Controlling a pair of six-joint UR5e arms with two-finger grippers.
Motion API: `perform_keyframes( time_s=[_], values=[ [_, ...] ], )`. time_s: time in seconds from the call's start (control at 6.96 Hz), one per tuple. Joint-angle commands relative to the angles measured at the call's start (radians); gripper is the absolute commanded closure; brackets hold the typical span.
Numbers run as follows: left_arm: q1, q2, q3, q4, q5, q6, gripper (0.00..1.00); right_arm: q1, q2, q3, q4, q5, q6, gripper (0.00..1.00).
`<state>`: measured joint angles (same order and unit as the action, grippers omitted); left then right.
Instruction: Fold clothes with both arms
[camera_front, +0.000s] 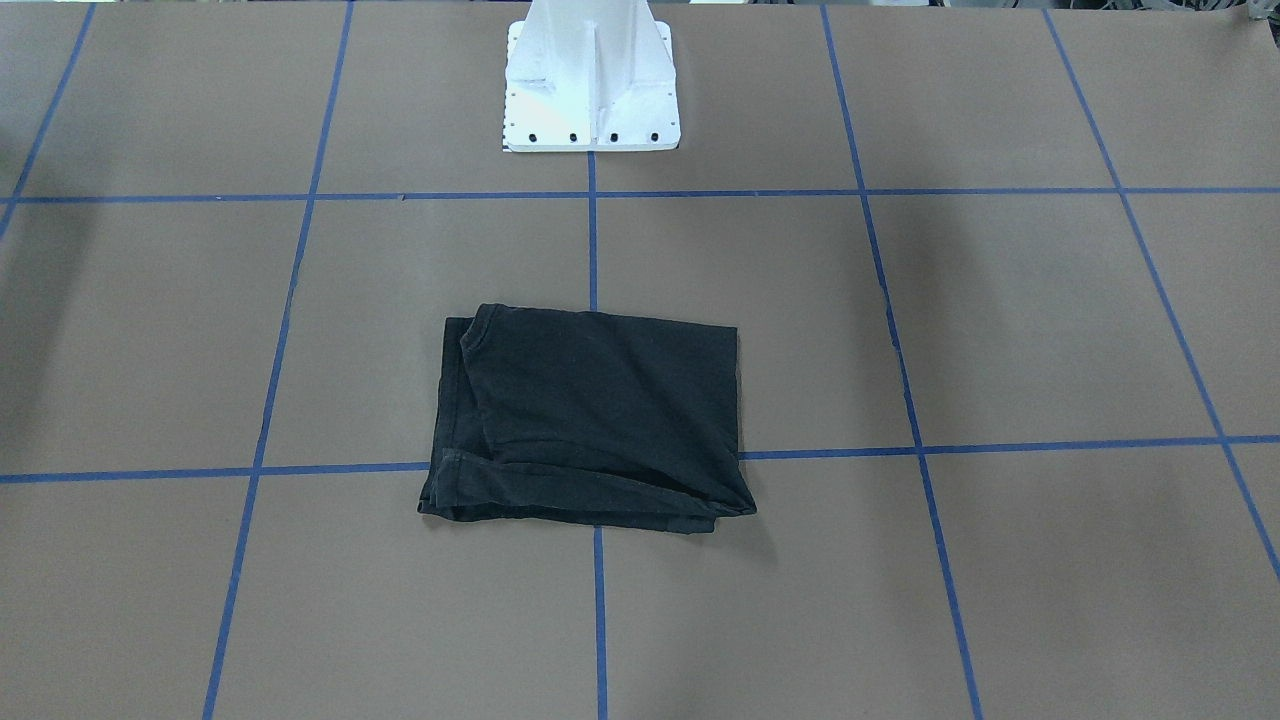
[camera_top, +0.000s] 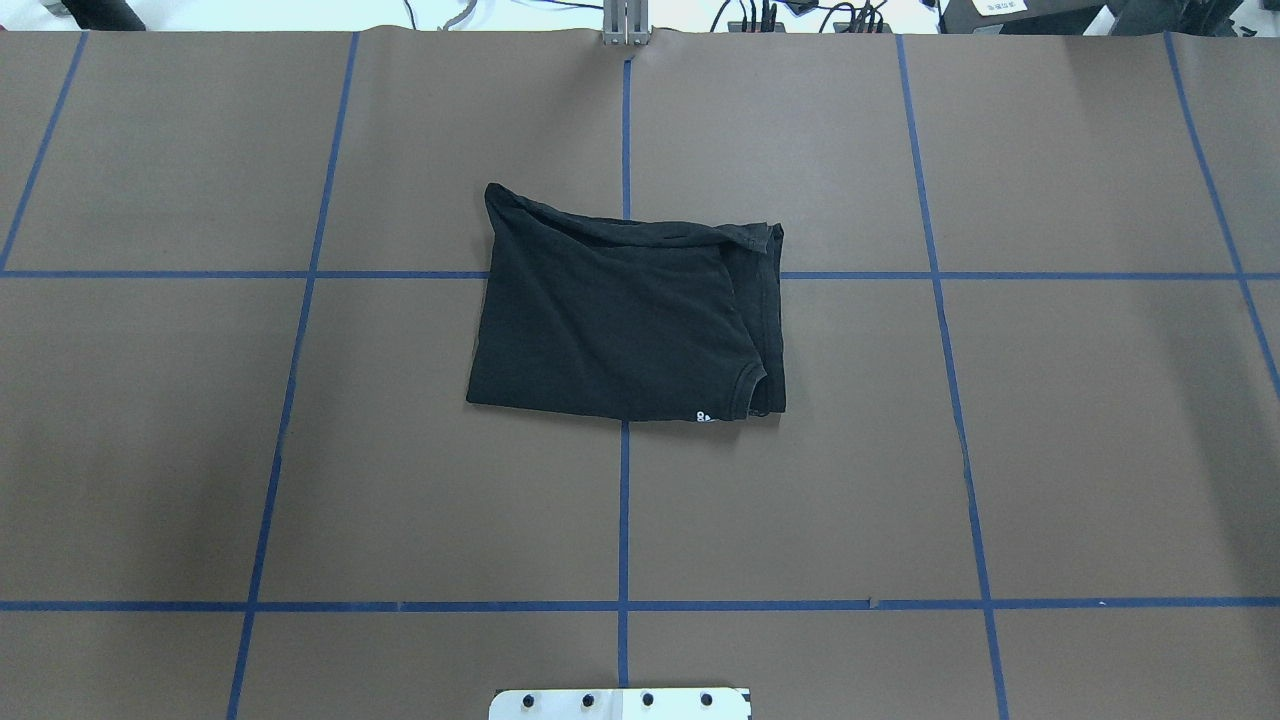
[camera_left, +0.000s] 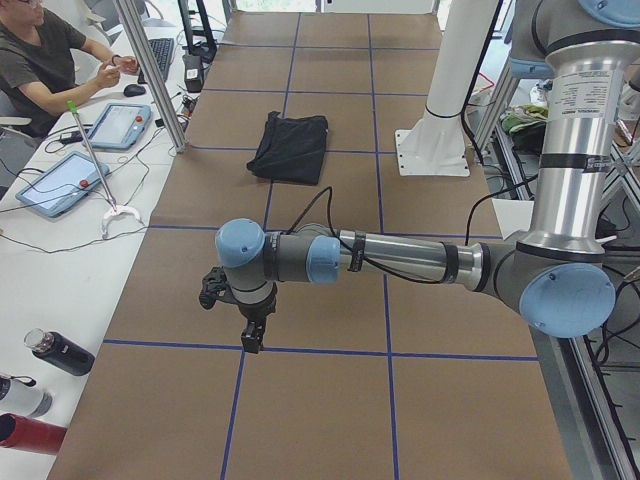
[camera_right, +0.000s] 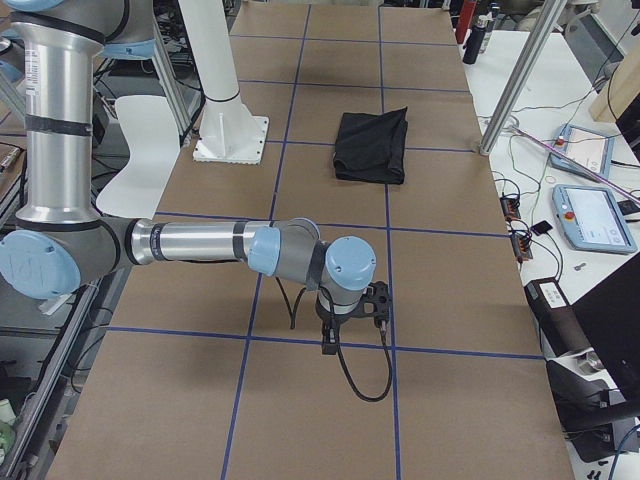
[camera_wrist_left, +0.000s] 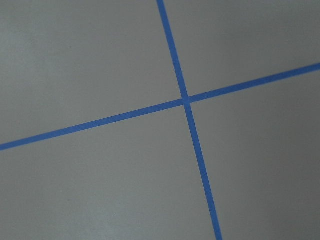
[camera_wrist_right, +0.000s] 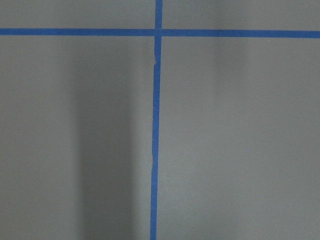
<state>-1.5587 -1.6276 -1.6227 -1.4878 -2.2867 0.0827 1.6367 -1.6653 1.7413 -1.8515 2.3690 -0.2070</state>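
The clothes are one black T-shirt (camera_front: 590, 420), folded into a rough rectangle at the middle of the brown table (camera_top: 620, 320). A small white mark shows at its near hem in the overhead view. In the side views the T-shirt (camera_left: 290, 145) (camera_right: 372, 145) lies far from both arms. My left gripper (camera_left: 255, 338) hangs low over a blue tape crossing, well away from the shirt, and I cannot tell its state. My right gripper (camera_right: 331, 343) hangs the same way at the table's other end, its state also unclear. Both wrist views show only bare table and tape.
The white base plate (camera_front: 590, 90) stands at the robot's side of the table (camera_top: 150, 450). A seated person (camera_left: 45, 60), two tablets (camera_left: 60, 185) and bottles (camera_left: 60, 352) are on a side bench. An aluminium post (camera_right: 520, 75) rises at the table's far edge.
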Motion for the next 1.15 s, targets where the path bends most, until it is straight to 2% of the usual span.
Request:
perform_keyframes(
  time_s=[0.0, 0.43, 0.72, 1.01],
  values=[
    [0.0, 0.0, 0.004, 0.0, 0.0, -0.044, 0.01, 0.0, 0.009, 0.0, 0.0, -0.001, 0.003, 0.0],
    [0.0, 0.002, 0.007, 0.0, 0.0, -0.044, 0.01, 0.0, 0.013, -0.002, 0.0, -0.002, 0.008, 0.0],
    [0.0, 0.002, 0.012, -0.002, -0.002, -0.044, 0.01, -0.001, 0.027, -0.006, 0.0, -0.004, 0.079, 0.0],
    [0.0, 0.0, 0.012, -0.002, -0.017, -0.044, 0.01, -0.002, 0.086, -0.063, 0.0, -0.004, 0.086, 0.0]
  ],
)
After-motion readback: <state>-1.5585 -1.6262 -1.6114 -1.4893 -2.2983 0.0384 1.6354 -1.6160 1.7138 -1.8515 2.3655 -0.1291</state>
